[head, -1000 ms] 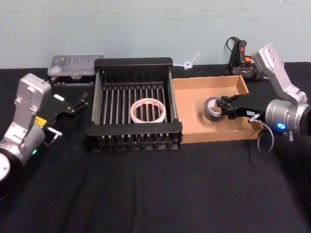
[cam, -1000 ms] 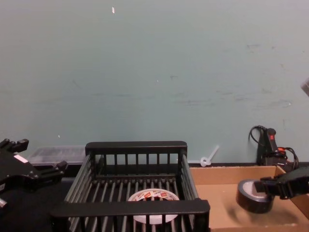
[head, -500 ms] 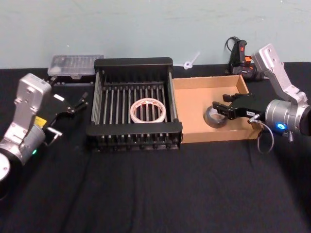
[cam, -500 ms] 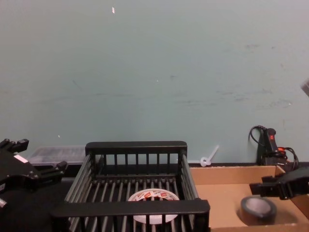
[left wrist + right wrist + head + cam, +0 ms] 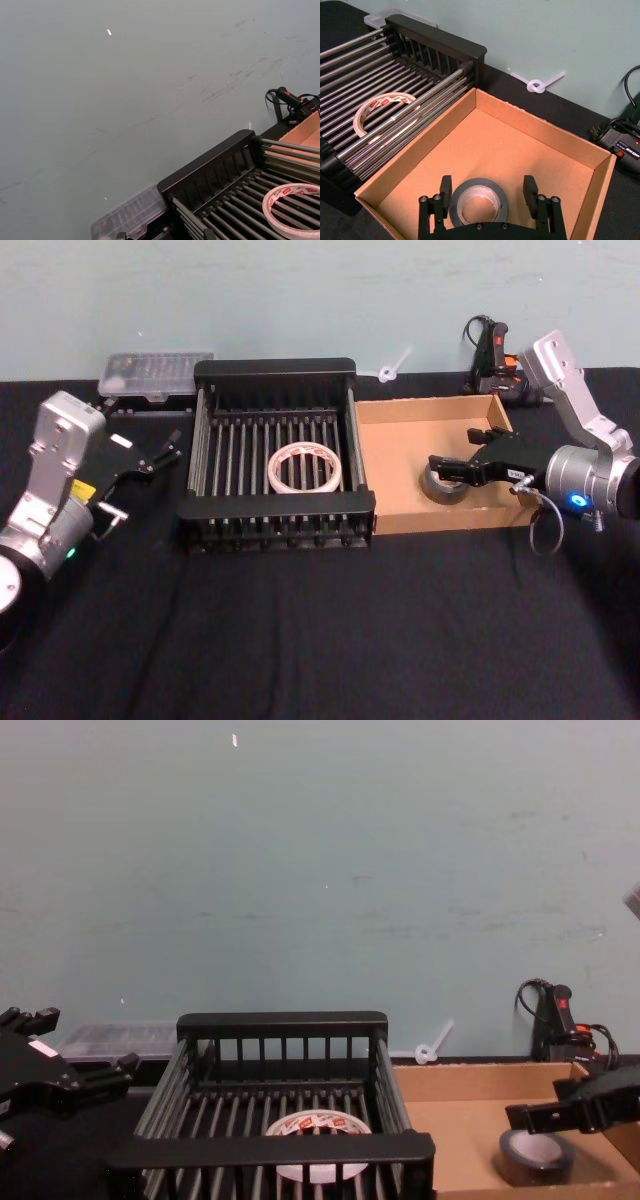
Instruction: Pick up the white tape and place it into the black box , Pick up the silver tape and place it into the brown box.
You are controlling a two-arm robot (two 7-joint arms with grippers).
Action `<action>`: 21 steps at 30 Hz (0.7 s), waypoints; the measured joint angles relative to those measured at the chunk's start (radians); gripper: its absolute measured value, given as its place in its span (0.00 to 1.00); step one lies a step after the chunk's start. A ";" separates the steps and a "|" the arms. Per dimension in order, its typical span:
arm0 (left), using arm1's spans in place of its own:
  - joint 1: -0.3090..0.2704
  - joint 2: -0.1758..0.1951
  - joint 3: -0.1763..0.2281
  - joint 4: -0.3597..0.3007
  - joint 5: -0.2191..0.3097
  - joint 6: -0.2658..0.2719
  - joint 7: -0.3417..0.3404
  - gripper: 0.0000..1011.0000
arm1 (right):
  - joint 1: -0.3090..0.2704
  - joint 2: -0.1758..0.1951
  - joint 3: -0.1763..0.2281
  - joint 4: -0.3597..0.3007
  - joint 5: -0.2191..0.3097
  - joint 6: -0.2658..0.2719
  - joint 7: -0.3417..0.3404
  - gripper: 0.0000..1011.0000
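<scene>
The silver tape (image 5: 477,202) lies flat on the floor of the brown box (image 5: 400,440), near its front wall. My right gripper (image 5: 487,189) hovers just over it, open, with a finger on each side and a gap to the roll; the head view shows the same silver tape (image 5: 445,485) under the right gripper (image 5: 455,455). The white tape (image 5: 303,467) rests flat on the bars inside the black box (image 5: 275,368). My left gripper (image 5: 160,450) stands open and holds nothing, off to the left of the black box.
A clear plastic case (image 5: 155,375) sits behind the black box at the left. A black and orange corded tool (image 5: 495,360) and a white zip tie (image 5: 392,368) lie behind the brown box. The black cloth (image 5: 320,640) is bare in front.
My right gripper has opened and let go of the silver tape, which dropped from a tilted hold to lie flat in the brown box. The left arm has not moved.
</scene>
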 joint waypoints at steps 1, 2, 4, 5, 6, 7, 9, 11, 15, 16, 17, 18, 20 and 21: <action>0.000 0.000 0.000 0.000 0.000 0.000 0.000 0.99 | 0.000 0.000 0.000 0.000 0.000 0.000 0.000 0.90; 0.000 0.000 0.000 0.000 0.000 0.000 0.000 0.99 | 0.000 0.000 0.000 0.000 0.000 0.000 0.000 0.90; 0.000 0.000 0.000 0.000 0.000 0.000 0.000 0.99 | 0.000 0.000 0.000 0.000 0.000 0.000 0.000 0.97; 0.000 0.000 0.000 0.000 0.000 0.000 0.000 0.99 | 0.000 0.000 0.000 0.000 0.000 0.000 0.000 0.99; 0.000 0.000 0.000 0.000 0.000 0.000 0.000 0.99 | 0.000 0.000 0.000 0.000 0.000 0.000 0.000 0.99; 0.000 0.000 0.000 0.000 0.000 0.000 0.000 0.99 | 0.000 0.000 0.000 0.000 0.000 0.000 0.000 0.99; 0.000 0.000 0.000 0.000 0.000 0.000 0.000 0.99 | 0.000 0.000 0.000 0.000 0.000 0.000 0.000 0.99; 0.000 0.000 0.000 0.000 0.000 0.000 0.000 0.99 | 0.000 0.000 0.000 0.000 0.000 0.000 0.000 0.99; 0.000 0.000 0.000 0.000 0.000 0.000 0.000 0.99 | -0.023 -0.002 0.019 -0.025 -0.016 -0.016 -0.034 0.99; 0.000 0.000 0.000 0.000 0.000 0.000 0.000 0.99 | -0.030 -0.003 0.024 -0.033 -0.020 -0.021 -0.047 0.99; 0.000 0.000 0.000 0.000 0.000 0.000 0.000 0.99 | -0.038 -0.005 0.030 -0.041 -0.026 -0.027 -0.060 0.99; 0.000 0.000 0.000 0.000 0.000 0.000 0.000 0.99 | -0.054 -0.008 0.041 -0.057 -0.039 -0.048 -0.095 0.99; 0.000 0.000 0.000 0.000 0.000 0.000 0.000 0.99 | -0.075 -0.013 0.052 -0.072 -0.057 -0.078 -0.135 0.99; 0.000 0.000 0.000 0.000 0.000 0.000 0.000 0.99 | -0.082 -0.015 0.056 -0.077 -0.065 -0.091 -0.152 0.99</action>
